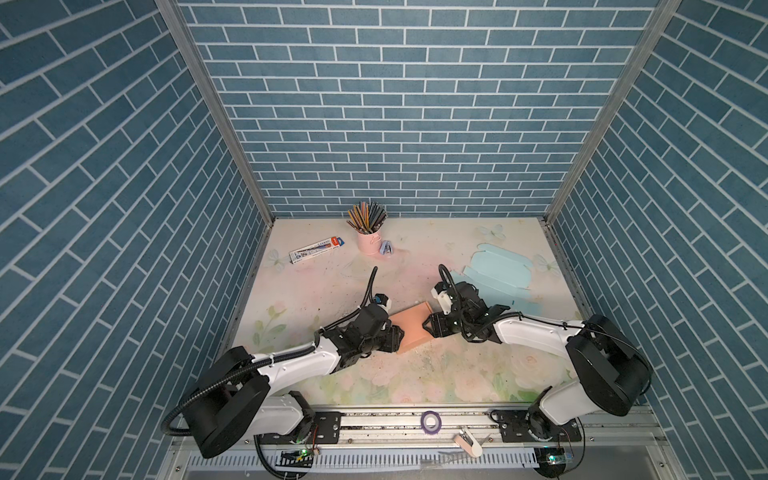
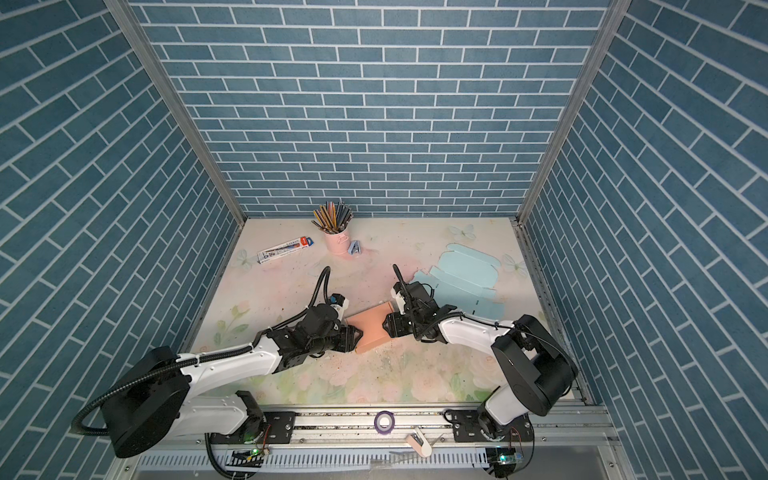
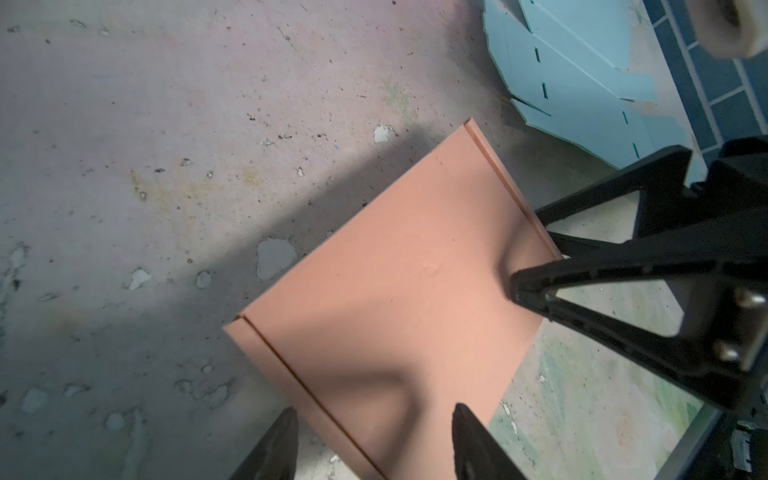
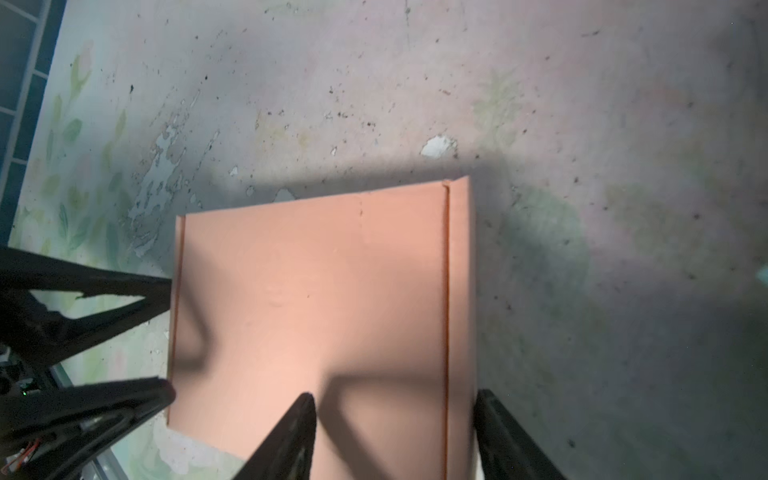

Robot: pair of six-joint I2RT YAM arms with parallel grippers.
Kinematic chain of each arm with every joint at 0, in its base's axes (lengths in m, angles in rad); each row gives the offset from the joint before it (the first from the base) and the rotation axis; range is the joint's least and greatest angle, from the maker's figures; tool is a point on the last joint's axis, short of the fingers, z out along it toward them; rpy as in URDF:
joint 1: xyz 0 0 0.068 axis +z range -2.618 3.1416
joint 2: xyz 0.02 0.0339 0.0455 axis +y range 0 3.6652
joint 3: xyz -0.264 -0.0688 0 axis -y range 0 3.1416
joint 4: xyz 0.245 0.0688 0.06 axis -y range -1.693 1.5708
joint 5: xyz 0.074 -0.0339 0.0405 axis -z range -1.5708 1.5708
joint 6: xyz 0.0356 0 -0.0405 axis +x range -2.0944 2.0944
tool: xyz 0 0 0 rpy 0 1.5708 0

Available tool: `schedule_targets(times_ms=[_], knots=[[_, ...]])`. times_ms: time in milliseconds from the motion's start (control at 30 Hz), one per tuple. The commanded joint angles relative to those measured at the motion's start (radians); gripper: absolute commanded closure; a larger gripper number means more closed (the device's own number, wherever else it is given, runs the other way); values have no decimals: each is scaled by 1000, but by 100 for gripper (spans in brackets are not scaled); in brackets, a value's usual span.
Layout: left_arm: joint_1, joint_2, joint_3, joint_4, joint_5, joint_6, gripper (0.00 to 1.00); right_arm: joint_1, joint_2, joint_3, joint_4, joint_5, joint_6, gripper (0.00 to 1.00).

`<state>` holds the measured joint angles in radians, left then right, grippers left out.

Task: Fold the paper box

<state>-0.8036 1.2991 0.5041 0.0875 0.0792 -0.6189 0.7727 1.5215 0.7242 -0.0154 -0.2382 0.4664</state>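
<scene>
Salmon paper box (image 1: 411, 330) looks folded shut on desk (image 1: 415, 382); left gripper (image 3: 371, 415) & right gripper (image 4: 395, 399), jaws apart, straddle its opp. edges, so prob. only final pressing left.

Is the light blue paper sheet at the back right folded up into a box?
No, the light blue paper sheet lies flat and unfolded on the table.
</scene>
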Motion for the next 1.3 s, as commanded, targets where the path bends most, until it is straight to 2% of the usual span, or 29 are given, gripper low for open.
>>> schedule_targets(times_ms=[0,267,567,933,1033,1267], knots=[[-6,5,-11,44,-8,-13,42,43,5,12,-2,-5,1,39],[25,2,-5,44,-9,3,43,78,23,58,5,-7,3,39],[122,34,52,32,31,48,44,79,115,183,21,-53,4,39],[289,200,225,31,118,136,44,66,336,471,-57,-84,-43,39],[334,249,269,44,138,141,44,43,401,550,-69,-122,-52,39],[379,390,407,60,134,151,45,9,540,747,-134,-155,-79,39]])
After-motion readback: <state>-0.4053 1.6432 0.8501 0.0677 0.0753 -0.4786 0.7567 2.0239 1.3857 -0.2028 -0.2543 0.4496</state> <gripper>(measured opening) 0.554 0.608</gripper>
